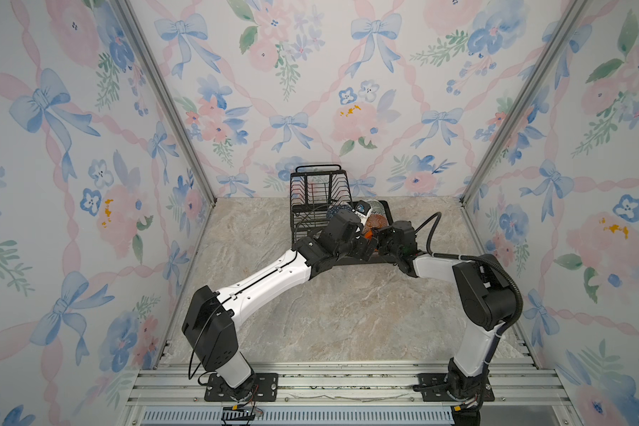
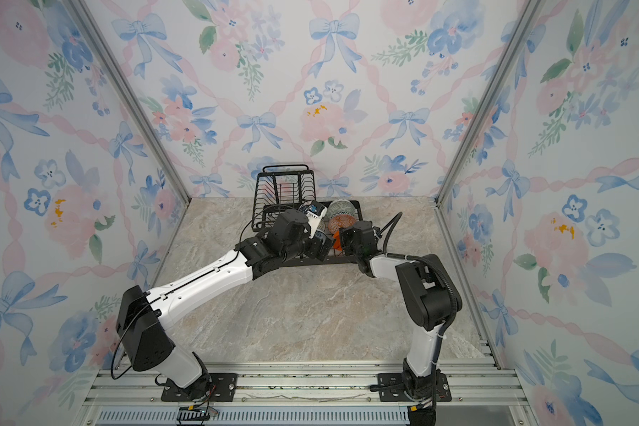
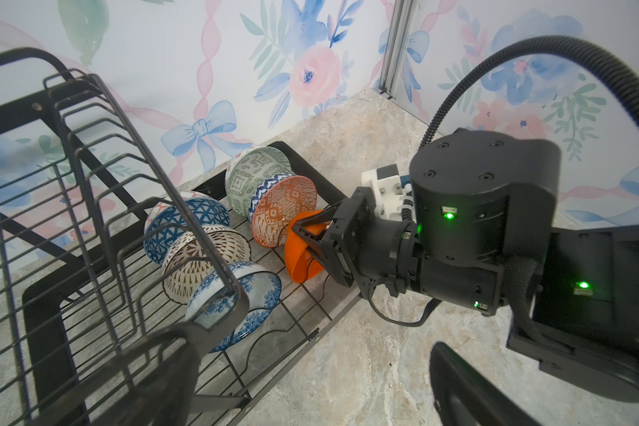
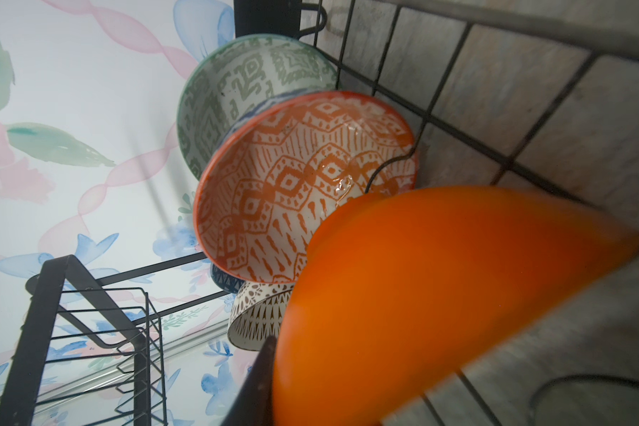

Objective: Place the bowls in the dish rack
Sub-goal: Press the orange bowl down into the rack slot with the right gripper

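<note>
The black wire dish rack [image 1: 310, 191] [image 3: 45, 306] stands against the back wall. Several bowls stand on edge in its lower tray: dark-blue geometric [image 3: 185, 221], brown-white patterned [image 3: 203, 258], blue-white floral [image 3: 237, 298], green-white [image 3: 255, 177] and orange-white patterned [image 3: 281, 210]. My right gripper [image 3: 307, 239] is shut on the rim of the plain orange bowl [image 3: 303, 258] [image 4: 421, 295], holding it tilted over the tray wires beside the orange-white one. One dark finger [image 4: 255, 387] shows against that bowl. My left gripper [image 3: 310, 387] hovers open and empty over the tray's front edge.
The rack's raised slotted upper basket [image 3: 100, 184] stands close to my left wrist camera. Both forearms meet over the tray's front edge [image 1: 351, 262]. The right arm's cable loop [image 3: 532, 55] arches above it. Marble tabletop [image 1: 347, 313] lies in front of the rack.
</note>
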{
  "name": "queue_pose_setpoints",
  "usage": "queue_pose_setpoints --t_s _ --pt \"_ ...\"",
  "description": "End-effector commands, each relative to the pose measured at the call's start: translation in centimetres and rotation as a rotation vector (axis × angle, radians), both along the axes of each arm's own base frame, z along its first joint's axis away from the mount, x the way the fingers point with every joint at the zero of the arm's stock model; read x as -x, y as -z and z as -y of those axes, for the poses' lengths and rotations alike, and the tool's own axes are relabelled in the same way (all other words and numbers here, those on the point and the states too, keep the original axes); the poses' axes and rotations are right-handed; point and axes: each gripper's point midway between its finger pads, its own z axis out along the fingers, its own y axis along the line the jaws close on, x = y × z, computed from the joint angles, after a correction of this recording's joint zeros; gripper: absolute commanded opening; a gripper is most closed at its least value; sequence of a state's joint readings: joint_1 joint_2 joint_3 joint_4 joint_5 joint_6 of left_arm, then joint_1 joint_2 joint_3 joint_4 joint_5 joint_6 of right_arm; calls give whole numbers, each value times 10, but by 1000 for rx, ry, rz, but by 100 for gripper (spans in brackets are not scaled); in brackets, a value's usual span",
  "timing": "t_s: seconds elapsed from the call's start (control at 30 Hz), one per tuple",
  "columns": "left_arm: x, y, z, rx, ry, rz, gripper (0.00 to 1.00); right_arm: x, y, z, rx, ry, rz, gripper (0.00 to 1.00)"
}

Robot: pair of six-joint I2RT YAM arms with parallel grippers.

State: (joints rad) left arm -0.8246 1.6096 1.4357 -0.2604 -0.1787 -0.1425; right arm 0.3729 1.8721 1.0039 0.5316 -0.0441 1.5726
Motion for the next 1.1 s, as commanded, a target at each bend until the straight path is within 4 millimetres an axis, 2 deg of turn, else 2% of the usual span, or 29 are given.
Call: queue_pose_setpoints --t_s 0.0,0.3,0.8,1.07 --pt "1 -5 1 13 -1 -1 98 1 -11 2 -10 0 -11 26" --pt "2 -4 -1 12 -9 -3 98 -1 -24 -1 17 -26 10 29" --pt "2 -8 -3 11 -10 10 98 3 -32 2 18 -22 14 40" --pt "2 -9 -3 2 -3 17 98 7 -40 8 22 -13 22 42"
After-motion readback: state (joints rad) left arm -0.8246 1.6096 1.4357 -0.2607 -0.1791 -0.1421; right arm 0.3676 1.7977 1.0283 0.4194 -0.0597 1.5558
